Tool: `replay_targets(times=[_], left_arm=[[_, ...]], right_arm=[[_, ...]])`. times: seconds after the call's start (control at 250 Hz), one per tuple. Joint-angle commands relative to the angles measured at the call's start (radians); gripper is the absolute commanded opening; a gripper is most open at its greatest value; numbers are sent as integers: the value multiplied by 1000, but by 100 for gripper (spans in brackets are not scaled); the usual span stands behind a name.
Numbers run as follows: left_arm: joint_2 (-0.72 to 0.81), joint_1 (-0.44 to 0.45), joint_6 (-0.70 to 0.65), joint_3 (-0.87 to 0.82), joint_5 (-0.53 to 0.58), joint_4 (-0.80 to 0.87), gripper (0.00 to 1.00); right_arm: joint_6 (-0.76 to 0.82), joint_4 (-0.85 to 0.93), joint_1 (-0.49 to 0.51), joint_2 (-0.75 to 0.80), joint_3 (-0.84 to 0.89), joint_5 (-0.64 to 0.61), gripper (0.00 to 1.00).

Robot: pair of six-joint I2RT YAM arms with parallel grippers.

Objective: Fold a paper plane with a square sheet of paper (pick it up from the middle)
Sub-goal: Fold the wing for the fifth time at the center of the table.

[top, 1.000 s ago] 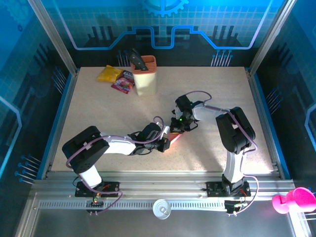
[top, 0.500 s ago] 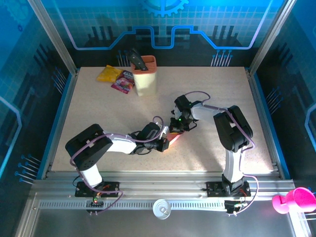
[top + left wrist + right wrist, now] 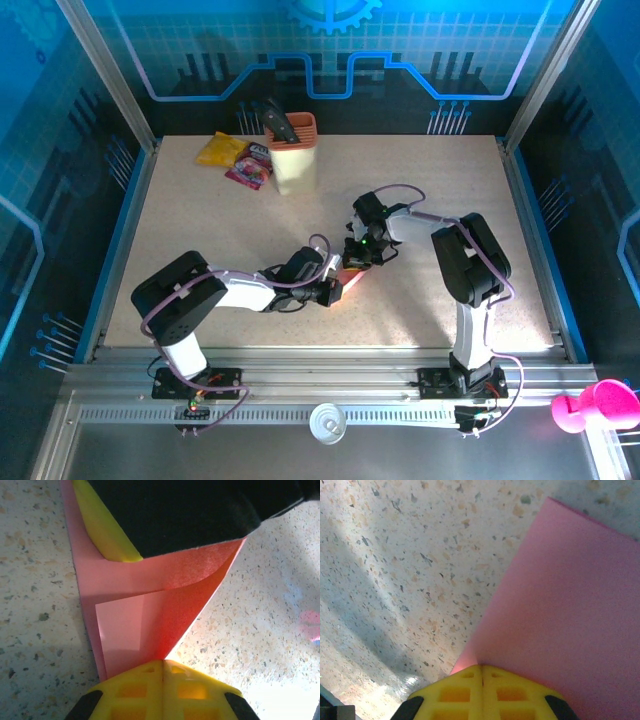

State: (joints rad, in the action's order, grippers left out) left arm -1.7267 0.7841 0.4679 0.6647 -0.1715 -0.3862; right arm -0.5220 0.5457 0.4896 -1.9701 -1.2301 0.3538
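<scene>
Clamped shut on folded pink sheet (image 3: 150, 605) mid-table (image 3: 200, 220): left gripper (image 3: 162, 662) at near-left end, right gripper (image 3: 482, 668) at far-right end.

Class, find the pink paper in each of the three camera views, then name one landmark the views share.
Top external: the pink paper lies just below the picture's middle.
Left wrist: the paper fills the centre, folded over.
Right wrist: the paper covers the right half.
Shared landmark: the speckled table.

No readable txt or nos. anywhere; print on snack packets (image 3: 237, 160) (far left of counter (image 3: 200, 230)) too small.
</scene>
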Motion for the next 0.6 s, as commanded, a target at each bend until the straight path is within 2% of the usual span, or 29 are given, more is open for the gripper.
replay_targets(times=[0.0, 0.595], left_arm=[[32, -17, -29, 0, 9, 1, 0], [9, -39, -30, -30, 23, -25, 0]], right_arm=[[13, 25, 6, -69, 22, -48, 6], [10, 20, 6, -91, 44, -63, 5]])
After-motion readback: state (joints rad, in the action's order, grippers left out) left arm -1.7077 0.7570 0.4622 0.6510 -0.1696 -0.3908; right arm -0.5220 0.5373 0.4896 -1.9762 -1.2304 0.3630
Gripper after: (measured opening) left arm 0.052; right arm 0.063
